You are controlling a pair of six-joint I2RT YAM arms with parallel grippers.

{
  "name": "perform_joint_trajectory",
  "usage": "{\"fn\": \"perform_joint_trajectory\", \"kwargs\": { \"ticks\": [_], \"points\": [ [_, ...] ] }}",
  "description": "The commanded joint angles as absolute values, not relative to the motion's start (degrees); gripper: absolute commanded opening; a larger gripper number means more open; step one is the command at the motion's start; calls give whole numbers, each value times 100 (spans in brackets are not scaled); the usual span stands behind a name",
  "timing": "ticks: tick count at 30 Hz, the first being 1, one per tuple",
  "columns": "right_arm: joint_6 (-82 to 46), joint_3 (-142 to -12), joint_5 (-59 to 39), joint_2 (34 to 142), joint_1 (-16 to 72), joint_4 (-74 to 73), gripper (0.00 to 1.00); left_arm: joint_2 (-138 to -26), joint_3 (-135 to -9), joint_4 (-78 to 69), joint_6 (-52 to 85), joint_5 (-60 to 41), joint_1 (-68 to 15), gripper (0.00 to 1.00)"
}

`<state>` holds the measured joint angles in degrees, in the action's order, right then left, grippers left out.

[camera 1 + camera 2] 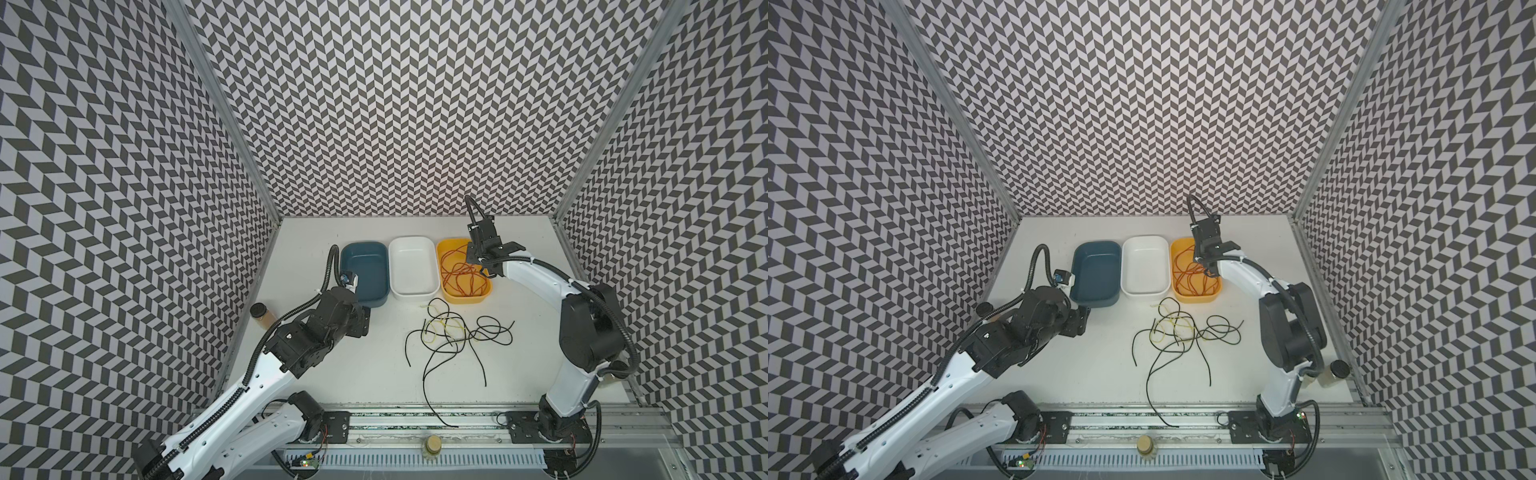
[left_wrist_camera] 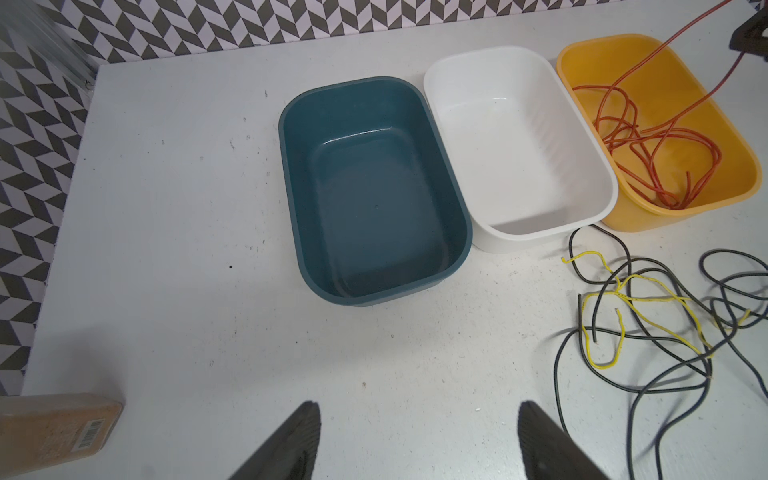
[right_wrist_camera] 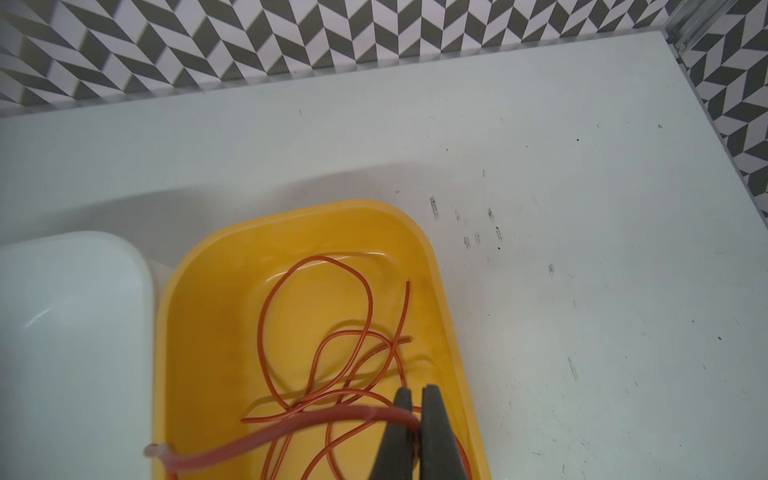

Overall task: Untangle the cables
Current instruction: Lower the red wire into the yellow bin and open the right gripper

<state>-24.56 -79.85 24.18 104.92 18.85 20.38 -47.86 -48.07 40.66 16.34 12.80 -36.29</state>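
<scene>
On the bench [image 1: 353,361] lies the black-yellow tangle [image 1: 449,332]; in the yellow tray [image 3: 195,332] coils the orange cable [image 3: 316,417], whose springy tail may flop over the rim when the right fingers [image 3: 440,436] clenching it let go; left fingers [image 2: 291,444] gape, empty.

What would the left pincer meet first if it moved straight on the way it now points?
Probably the bare table in front of the blue tray, or else that tray's near wall: depth is unclear. Nothing lies between the open left pincer and the tray.
</scene>
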Motion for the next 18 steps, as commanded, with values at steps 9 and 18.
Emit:
{"fn": "perform_joint_trajectory", "kwargs": {
  "ticks": [9, 18],
  "points": [
    [-2828, -8687, 2644, 11147, 1808, 3064, 4, -4834, -4767, 4017, 1591, 1266, -3586, 77],
    [-2887, -8961, 2345, 10814, 1812, 3681, 29, -4852, -4767, 4021, 1590, 1248, -3586, 77]
  ]
}}
